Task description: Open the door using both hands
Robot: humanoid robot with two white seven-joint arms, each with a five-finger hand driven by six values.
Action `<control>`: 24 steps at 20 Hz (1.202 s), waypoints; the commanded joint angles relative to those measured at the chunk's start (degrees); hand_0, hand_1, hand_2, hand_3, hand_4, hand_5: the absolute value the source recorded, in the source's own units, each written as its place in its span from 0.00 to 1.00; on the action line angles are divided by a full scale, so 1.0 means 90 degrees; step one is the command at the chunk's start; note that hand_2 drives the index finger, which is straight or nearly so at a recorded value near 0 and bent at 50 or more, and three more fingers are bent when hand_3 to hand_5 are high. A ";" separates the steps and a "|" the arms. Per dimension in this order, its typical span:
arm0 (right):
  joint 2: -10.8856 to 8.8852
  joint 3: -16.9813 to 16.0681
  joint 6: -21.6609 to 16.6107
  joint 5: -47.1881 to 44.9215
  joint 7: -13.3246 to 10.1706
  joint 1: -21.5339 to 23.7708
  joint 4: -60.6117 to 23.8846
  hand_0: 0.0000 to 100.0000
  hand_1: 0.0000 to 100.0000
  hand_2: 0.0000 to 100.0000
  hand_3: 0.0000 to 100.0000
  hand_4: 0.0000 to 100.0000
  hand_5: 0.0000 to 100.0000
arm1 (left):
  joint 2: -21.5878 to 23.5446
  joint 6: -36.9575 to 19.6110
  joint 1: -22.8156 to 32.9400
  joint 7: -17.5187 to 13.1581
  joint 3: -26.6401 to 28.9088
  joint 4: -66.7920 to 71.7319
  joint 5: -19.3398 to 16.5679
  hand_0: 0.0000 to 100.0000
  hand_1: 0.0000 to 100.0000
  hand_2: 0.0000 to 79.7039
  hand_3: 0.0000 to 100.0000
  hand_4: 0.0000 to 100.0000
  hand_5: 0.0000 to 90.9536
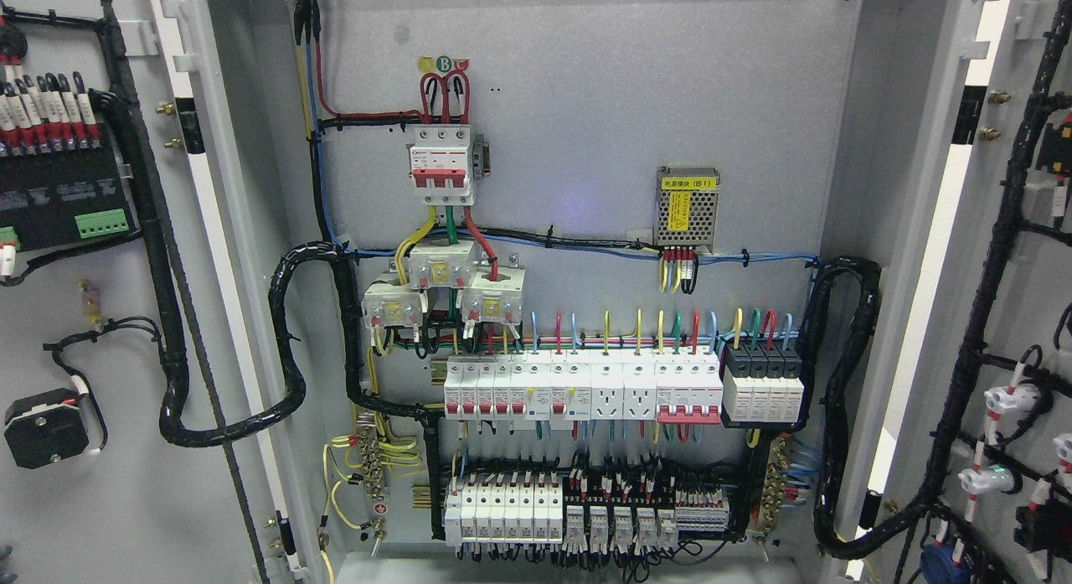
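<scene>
Both doors of a grey electrical cabinet stand swung wide. The left door (126,517) shows its inner face at the picture's left, carrying black modules and a wire loom. On the picture's right, the right door (1034,299) also shows its inner face, with a black cable bundle and small white parts. Between them the cabinet's back panel (603,106) is fully exposed. Neither robot hand nor arm shows in the head view.
On the back panel sit a red-and-white main breaker (441,167), a meshed power supply (688,205), a row of white breakers (586,387) and lower terminal blocks (569,509). Thick black cable looms (289,349) run from each door into the cabinet.
</scene>
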 commanded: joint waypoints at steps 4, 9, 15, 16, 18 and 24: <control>0.0004 -0.0223 -0.0017 -0.0173 -0.0026 0.0279 0.0018 0.38 0.00 0.00 0.00 0.00 0.00 | 0.0014 -0.0473 -0.0114 -0.0035 -0.0056 -0.0099 0.0060 0.00 0.00 0.00 0.00 0.00 0.00; 0.0004 -0.0223 -0.0037 -0.0222 -0.0026 0.0318 0.0008 0.38 0.00 0.00 0.00 0.00 0.00 | 0.0014 -0.1967 -0.0056 -0.0035 -0.0349 -0.0167 0.0060 0.00 0.00 0.00 0.00 0.00 0.00; -0.0045 -0.0185 -0.0037 -0.0232 -0.0016 0.0328 -0.0001 0.38 0.00 0.00 0.00 0.00 0.00 | -0.0054 -0.2877 0.0139 -0.0025 -0.0788 -0.0645 -0.0018 0.00 0.00 0.00 0.00 0.00 0.00; -0.0065 -0.0146 -0.0046 -0.0232 -0.0006 0.0328 -0.0001 0.38 0.00 0.00 0.00 0.00 0.00 | -0.0083 -0.2945 0.0169 -0.0025 -0.0876 -0.0684 -0.0018 0.00 0.00 0.00 0.00 0.00 0.00; -0.0113 -0.0058 -0.0046 -0.0232 0.0004 0.0328 -0.0011 0.38 0.00 0.00 0.00 0.00 0.00 | -0.0093 -0.3101 0.0256 -0.0025 -0.1052 -0.0801 -0.0018 0.00 0.00 0.00 0.00 0.00 0.00; -0.0416 0.0450 -0.0134 -0.0222 0.0053 0.0279 -0.0021 0.38 0.00 0.00 0.00 0.00 0.00 | -0.0279 -0.3853 0.0568 -0.0016 -0.1706 -0.0987 -0.0320 0.00 0.00 0.00 0.00 0.00 0.00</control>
